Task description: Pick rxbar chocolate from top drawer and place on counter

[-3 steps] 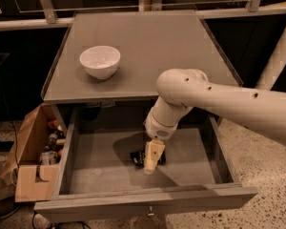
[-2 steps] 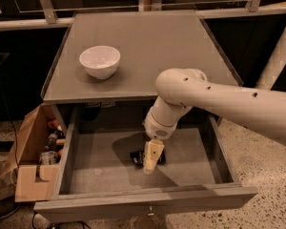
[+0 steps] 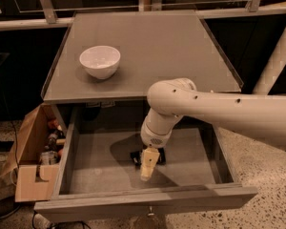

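Note:
The top drawer (image 3: 90, 173) is pulled open below the counter (image 3: 152, 42). My gripper (image 3: 147, 168) reaches down into the drawer's middle, right over a small black item on the drawer bottom. This is the rxbar chocolate (image 3: 135, 157), mostly hidden under the gripper. Only its dark edges show on either side of the gripper. The white arm (image 3: 219, 111) comes in from the right across the drawer.
A white bowl (image 3: 100, 61) stands on the counter at the left. An open cardboard box (image 3: 31, 163) with small items sits on the floor left of the drawer. Speckled floor lies at the right. A white post (image 3: 276, 56) rises at the far right.
The arm and gripper have sunk slightly lower and a little toward the drawer front over the black bar. The bowl and drawer have not moved.

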Controlling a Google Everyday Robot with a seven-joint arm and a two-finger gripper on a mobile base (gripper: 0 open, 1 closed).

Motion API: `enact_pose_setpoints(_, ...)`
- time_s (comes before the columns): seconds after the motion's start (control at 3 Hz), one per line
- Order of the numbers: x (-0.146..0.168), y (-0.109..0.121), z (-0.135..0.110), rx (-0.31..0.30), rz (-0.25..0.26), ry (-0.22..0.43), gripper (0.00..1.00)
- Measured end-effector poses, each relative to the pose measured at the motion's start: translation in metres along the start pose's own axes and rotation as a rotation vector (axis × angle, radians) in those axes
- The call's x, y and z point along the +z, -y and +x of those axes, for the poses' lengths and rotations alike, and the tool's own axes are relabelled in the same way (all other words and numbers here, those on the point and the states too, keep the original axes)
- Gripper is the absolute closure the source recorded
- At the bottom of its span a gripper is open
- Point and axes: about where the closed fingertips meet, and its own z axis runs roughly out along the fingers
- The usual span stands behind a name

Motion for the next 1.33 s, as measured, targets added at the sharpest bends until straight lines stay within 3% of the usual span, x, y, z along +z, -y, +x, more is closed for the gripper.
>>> enact_pose_setpoints(0.67,0.017,0.003,0.028,0.077,-0.026,-0.008,0.00)
enact_pose_setpoints(1.33,0.028,-0.001,0.035,0.080,-0.054,-0.004,0.00)
